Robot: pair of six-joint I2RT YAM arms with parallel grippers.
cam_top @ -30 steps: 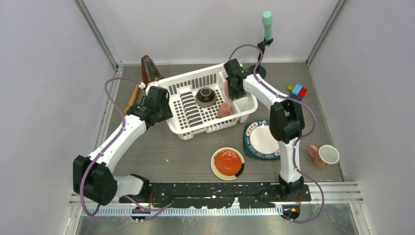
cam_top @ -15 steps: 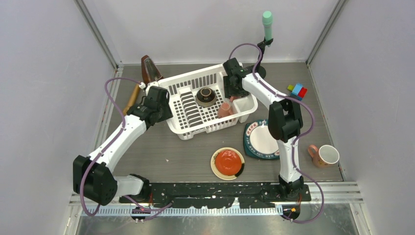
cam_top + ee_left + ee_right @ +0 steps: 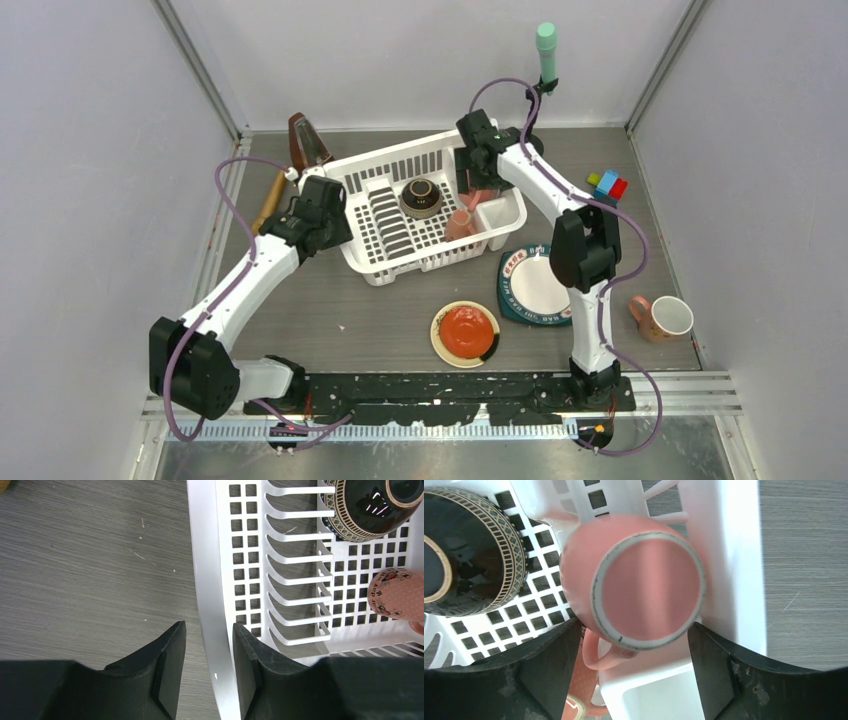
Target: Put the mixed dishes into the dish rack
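Note:
The white dish rack (image 3: pixel 372 262) holds the brown bowl (image 3: pixel 420 197) (image 3: pixel 469 555). A pink mug (image 3: pixel 644 590) (image 3: pixel 484 198) lies in it bottom-up against the corner compartment (image 3: pixel 704 695). My right gripper (image 3: pixel 633 626) (image 3: pixel 478 178) hangs open just above this mug, fingers wide on either side. A second pink mug (image 3: pixel 460 224) (image 3: pixel 397 592) lies beside it. My left gripper (image 3: pixel 208 626) (image 3: pixel 338 212) stands open astride the rack's left rim (image 3: pixel 212 605), with a gap at the outer finger. On the table are the teal-rimmed plate (image 3: pixel 530 292), the red-centred plate (image 3: pixel 466 333) and another mug (image 3: pixel 668 318).
A wooden stick (image 3: pixel 268 203) and a dark brown object (image 3: pixel 305 143) lie left of the rack. Coloured blocks (image 3: pixel 608 184) sit at the back right. A green-capped post (image 3: pixel 546 45) stands behind the rack. Walls enclose the table on three sides.
My right gripper has opened and let go of the pink mug, which now rests in the rack. That gripper has pulled back slightly. The left arm has not moved.

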